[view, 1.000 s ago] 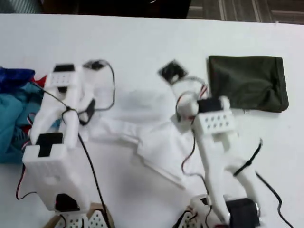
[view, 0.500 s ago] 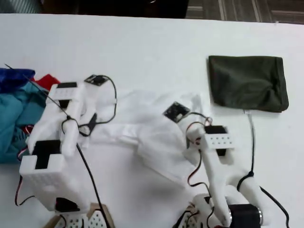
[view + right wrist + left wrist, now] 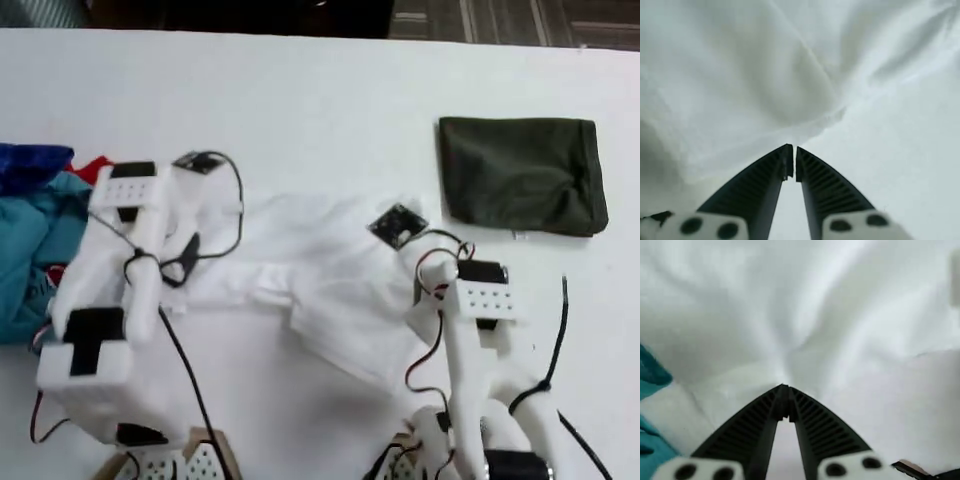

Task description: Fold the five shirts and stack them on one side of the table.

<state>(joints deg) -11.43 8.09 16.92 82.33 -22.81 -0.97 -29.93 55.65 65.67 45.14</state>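
Note:
A white shirt point(image 3: 320, 275) lies crumpled and partly spread across the middle of the table. My left gripper point(image 3: 203, 215) sits at its left end. In the left wrist view, that gripper point(image 3: 783, 392) is shut, with white cloth point(image 3: 805, 315) pinched at its tips. My right gripper point(image 3: 416, 262) is at the shirt's right side. In the right wrist view, this gripper point(image 3: 790, 152) is nearly shut and empty, just short of the hem of the white fabric point(image 3: 740, 85). A folded dark green shirt point(image 3: 522, 175) lies flat at the back right.
A heap of unfolded shirts lies at the left edge: teal point(image 3: 25, 250), blue point(image 3: 30, 160) and red point(image 3: 95, 170). The teal one also shows beside the left gripper point(image 3: 650, 385). Bare white table point(image 3: 300, 90) stretches along the back. Cables hang from both arms.
My right gripper has drawn back toward the front right, pulling the white shirt's right side out wider. The left arm has shifted slightly while holding the left end.

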